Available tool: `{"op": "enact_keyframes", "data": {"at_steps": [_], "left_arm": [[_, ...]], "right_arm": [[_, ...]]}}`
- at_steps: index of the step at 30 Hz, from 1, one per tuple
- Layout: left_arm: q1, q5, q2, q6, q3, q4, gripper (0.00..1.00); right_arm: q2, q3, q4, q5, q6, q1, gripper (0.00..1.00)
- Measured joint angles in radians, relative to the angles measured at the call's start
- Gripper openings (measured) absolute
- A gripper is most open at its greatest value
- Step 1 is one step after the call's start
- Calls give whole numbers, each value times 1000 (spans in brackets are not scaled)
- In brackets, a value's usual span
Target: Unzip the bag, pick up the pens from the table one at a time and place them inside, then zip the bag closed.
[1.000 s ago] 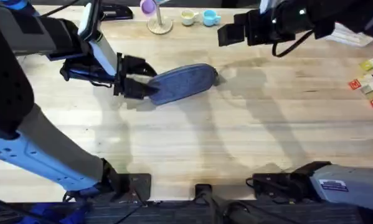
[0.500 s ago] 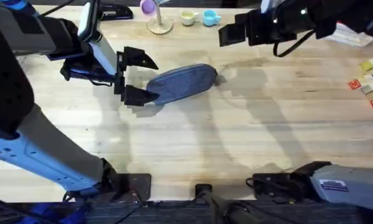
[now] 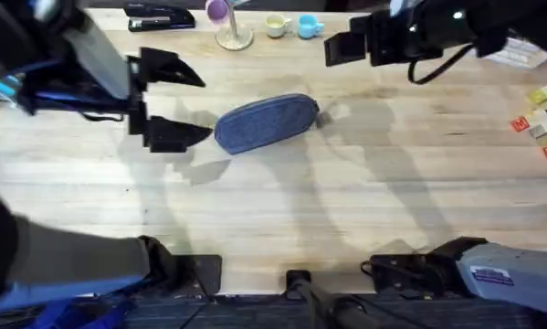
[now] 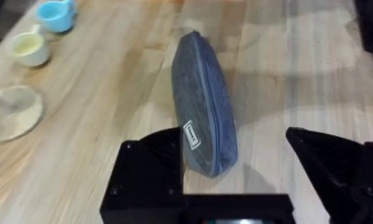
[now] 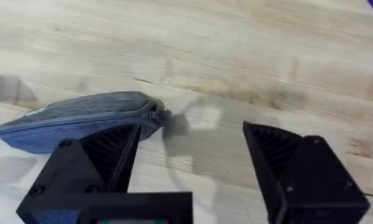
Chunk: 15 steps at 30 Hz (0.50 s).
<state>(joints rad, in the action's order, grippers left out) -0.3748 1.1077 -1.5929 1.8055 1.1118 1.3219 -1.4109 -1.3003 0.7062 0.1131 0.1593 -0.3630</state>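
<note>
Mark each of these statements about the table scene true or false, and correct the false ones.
1. The bag lies on the table with its zipper closed. True.
2. The left claw is shut on the bag. False: it is open and apart from the bag's end.
3. The right claw is open. True.
4. Pens lie on the table beside the bag. False: none are seen on the wood around it.
5. A black stapler sits at the far edge of the table. True.
6. The two small cups stand on top of the bag. False: they stand on the table, beyond it.
</note>
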Motion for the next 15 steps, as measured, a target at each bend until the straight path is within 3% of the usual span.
{"op": "enact_keyframes", "data": {"at_steps": [4,8,15], "left_arm": [[-62,-39,118,-62,0,7,997],[-92,-120,246,-163,0,4,997],[-92,-341,472,-463,0,-58,996]], "right_arm": [[52,0,3,0,0,0,996],[74,0,4,0,0,0,996],[76,0,7,0,0,0,996]]}}
